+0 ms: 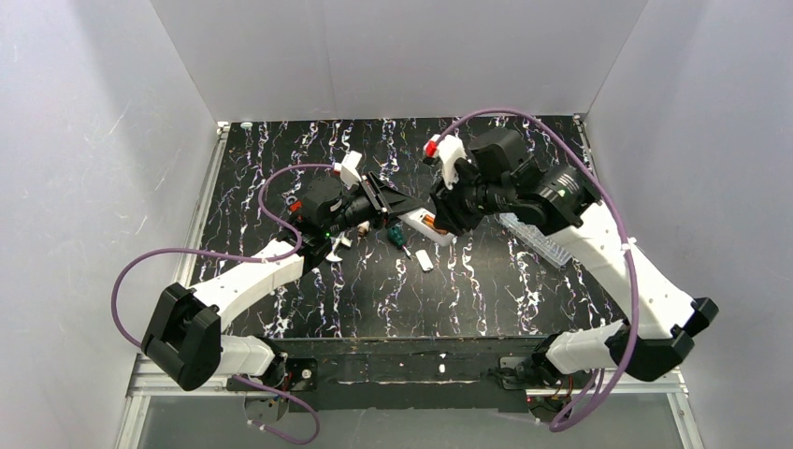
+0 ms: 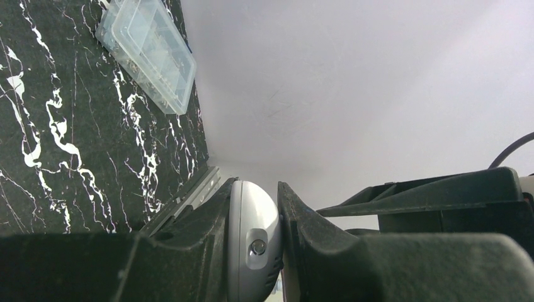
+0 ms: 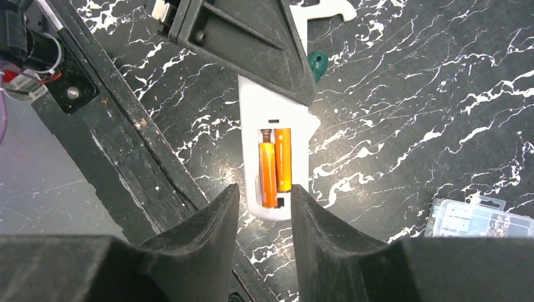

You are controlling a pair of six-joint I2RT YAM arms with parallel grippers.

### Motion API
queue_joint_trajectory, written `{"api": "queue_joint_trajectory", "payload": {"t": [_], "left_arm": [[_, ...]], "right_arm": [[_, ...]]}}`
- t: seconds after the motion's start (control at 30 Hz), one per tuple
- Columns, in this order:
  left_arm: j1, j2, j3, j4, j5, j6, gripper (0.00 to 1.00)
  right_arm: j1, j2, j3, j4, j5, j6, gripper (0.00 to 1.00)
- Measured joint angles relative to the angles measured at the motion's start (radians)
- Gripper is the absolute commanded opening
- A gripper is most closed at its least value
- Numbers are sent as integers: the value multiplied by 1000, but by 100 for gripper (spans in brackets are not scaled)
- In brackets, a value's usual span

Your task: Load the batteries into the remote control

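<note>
Left hand [image 2: 255, 201] is seen pressed together on the small white rectangular plastic remote control [image 3: 250, 126], whose smooth rounded edge is pinched between the matte black fingers. It is held back-up over the black, white-veined marble-look surface [image 3: 409, 126]; whether it rests there or is lifted cannot be told. In the right wrist view the handset is laid from 12 to 6 o'clock, with its open recess turned toward the camera. Both slim glossy orange cylindrical batteries [image 3: 276, 165] are lodged side by side in that recess. The one at 9 o'clock is set a little lower than its neighbour, and whether it is fully seated cannot be told. Right hand [image 3: 262, 195] is held just off the 6 o'clock end of the handset, its fingers spread and nothing pinched.

Loading is judged to be nearly done, with the seating step in hand. A light press on the batteries is probably called for next. The small flat white cover piece [image 1: 425, 260], lying at 6 o'clock of the remote control in the top view, would then need to be fetched and fitted. A green-handled screwdriver [image 1: 396, 234] is lying near it, and a clear ribbed plastic box [image 3: 478, 220] is placed at 4 o'clock.
</note>
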Motion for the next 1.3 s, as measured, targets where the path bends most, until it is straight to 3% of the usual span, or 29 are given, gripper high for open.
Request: {"api": "queue_joint_trajectory", "payload": {"t": [0.27, 0.6, 1.3], "left_arm": [[0, 1, 0, 5, 0, -5, 0], [0, 16, 0, 27, 0, -10, 0], [5, 16, 0, 28, -18, -7, 0]], "right_arm": [[0, -164, -175, 43, 3, 53, 17], [0, -164, -219, 53, 27, 85, 4], [-1, -63, -147, 66, 98, 93, 3]]}}
